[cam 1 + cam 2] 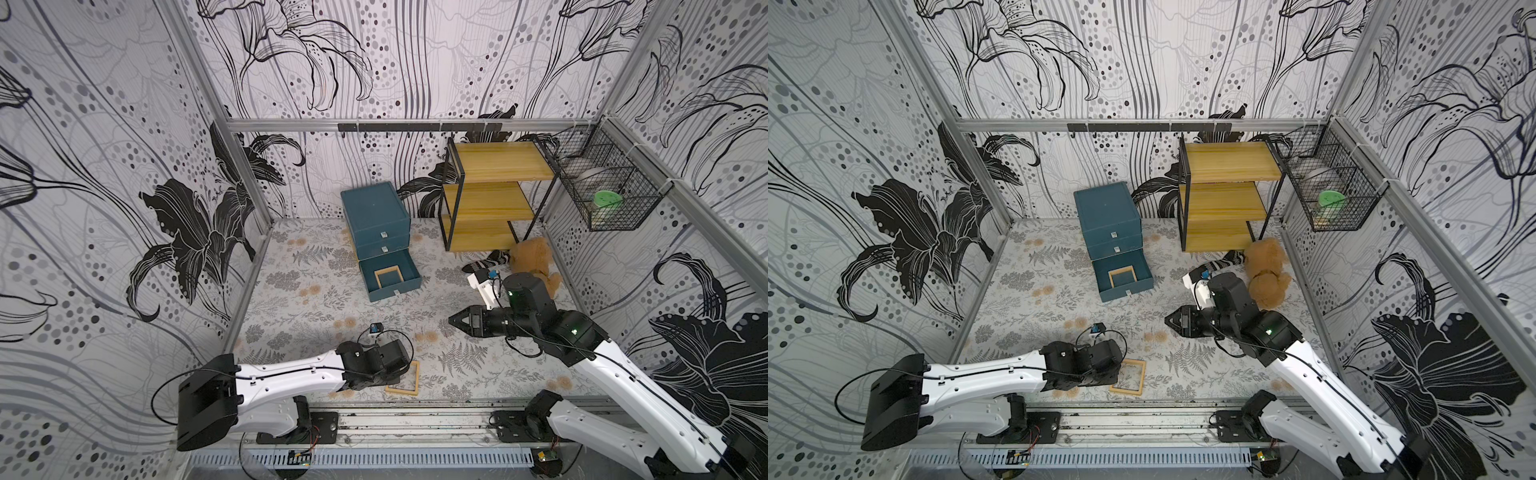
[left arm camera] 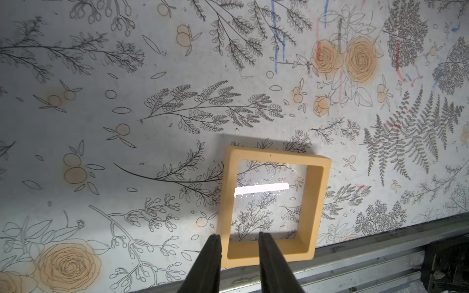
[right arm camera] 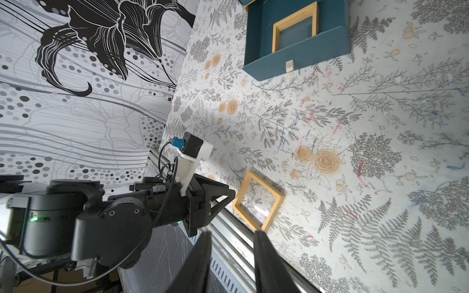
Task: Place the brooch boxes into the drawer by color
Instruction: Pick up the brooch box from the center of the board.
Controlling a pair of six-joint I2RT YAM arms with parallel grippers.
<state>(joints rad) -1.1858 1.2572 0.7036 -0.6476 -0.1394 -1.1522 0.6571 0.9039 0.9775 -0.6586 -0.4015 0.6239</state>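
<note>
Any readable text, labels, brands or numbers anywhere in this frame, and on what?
None readable.
The teal three-drawer chest, the yellow-tan framed brooch box on the table and the yellow wooden shelf rack carry no lettering.
Any print on the green-lidded jar in the black wire basket is too blurred to read.

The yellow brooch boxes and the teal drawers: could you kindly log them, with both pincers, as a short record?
bottom drawer: open
upper drawers: shut
stowed yellow box: flat inside bottom drawer
loose yellow box: on table, near front edge
left pincer: open, straddling the loose yellow box's rim
right pincer: open, holding nothing
</note>
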